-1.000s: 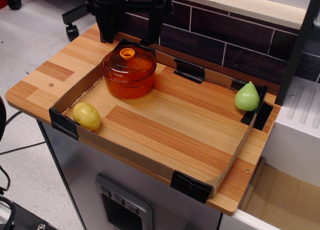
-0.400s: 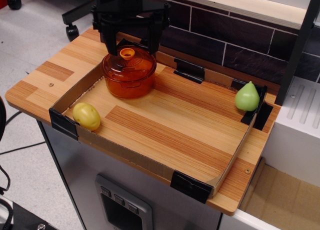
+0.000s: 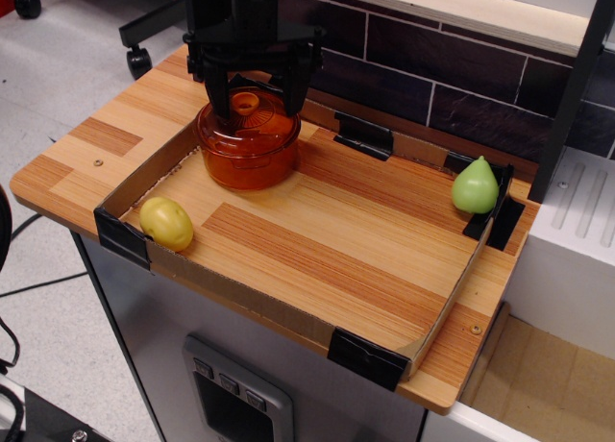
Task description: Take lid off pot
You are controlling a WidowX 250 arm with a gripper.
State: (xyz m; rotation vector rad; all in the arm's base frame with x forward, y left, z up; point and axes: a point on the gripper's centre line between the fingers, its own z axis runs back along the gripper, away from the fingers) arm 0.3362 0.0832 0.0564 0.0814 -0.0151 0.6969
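The translucent orange pot [image 3: 248, 159] stands at the back left of the cardboard-edged tray. Its domed orange lid [image 3: 252, 125] sits on it, with a small funnel-shaped knob [image 3: 246, 103] at the centre. My black gripper [image 3: 252, 104] hangs over the lid, open, with one finger [image 3: 218, 96] left of the knob and the other [image 3: 291, 98] right of it. The fingertips are down near the lid's top, apart from the knob. The back of the lid is hidden by the gripper.
A yellow potato [image 3: 166, 223] lies at the tray's front left corner. A green pear [image 3: 476, 185] stands at the right edge. The tray wall [image 3: 288, 312] has black corner clips. A dark tiled wall runs behind.
My gripper has come down and forward from behind the pot, so its open fingers now straddle the lid's knob. The pot, lid, potato and pear have not moved.
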